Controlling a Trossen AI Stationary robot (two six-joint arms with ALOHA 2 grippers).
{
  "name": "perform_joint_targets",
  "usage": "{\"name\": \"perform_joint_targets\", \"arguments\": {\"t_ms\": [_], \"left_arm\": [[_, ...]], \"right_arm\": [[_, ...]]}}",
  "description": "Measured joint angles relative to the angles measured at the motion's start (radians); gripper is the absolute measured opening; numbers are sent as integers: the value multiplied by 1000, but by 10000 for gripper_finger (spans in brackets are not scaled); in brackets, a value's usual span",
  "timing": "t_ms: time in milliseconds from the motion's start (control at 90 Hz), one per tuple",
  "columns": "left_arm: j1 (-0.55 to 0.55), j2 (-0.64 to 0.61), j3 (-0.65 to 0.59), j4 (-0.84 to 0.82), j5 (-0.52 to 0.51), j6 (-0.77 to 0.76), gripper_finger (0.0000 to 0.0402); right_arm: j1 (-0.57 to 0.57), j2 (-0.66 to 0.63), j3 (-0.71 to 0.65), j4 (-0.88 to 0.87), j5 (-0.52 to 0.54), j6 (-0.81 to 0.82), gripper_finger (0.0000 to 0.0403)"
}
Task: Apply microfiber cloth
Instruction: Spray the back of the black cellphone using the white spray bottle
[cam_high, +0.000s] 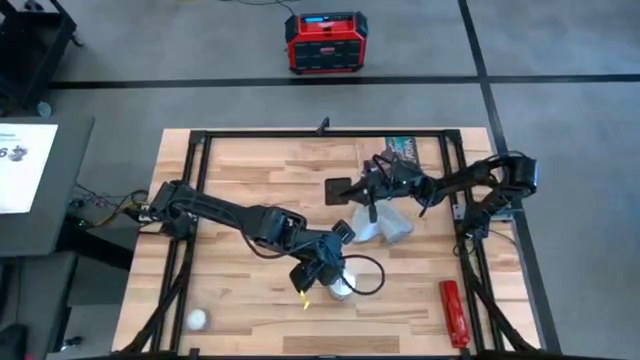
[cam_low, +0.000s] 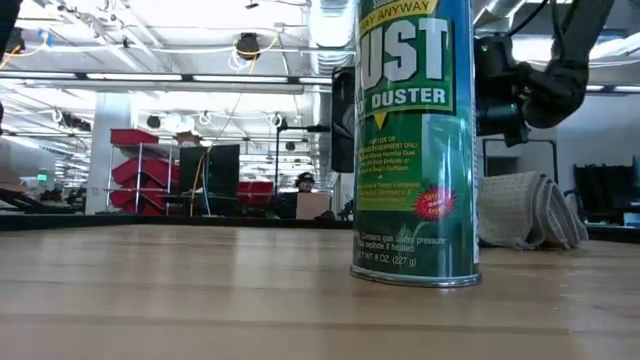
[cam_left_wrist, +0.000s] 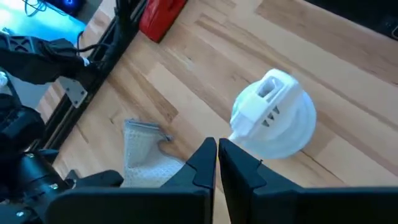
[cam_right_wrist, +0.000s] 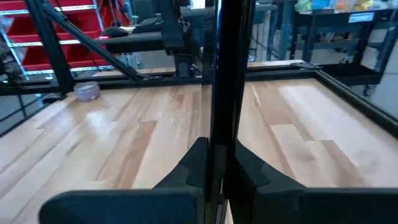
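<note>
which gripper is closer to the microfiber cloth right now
Right. The right gripper, gripping a thin black phone on edge, sits just beside the microfiber cloth. The left gripper is farther off, by the duster can.

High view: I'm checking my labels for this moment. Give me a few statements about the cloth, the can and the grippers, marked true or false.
1. The microfiber cloth lies on the table, in neither gripper. True.
2. The left gripper holds the cloth. False: it is shut on nothing, beside the duster can.
3. The right gripper is shut on a black phone. True.
4. The duster can lies on its side. False: it stands upright.
</note>
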Motion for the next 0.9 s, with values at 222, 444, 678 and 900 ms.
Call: {"name": "perform_joint_targets", "arguments": {"t_ms": [222,444,678,900], "left_arm": [[-10,8,0,-18,-2,-3,0],[-7,8,3,-2,-3,-3,0],[-9,8,8,6,-1,-2,0],[-6,8,8,27,12,0,0]], "right_arm": [[-13,-62,-48,-7,2,-3,12],[-13,-104,-72,-20,16,-3,12],[-10,-105,-72,-25,21,1,12],[-10,-105,-72,-25,22,5,12]]}}
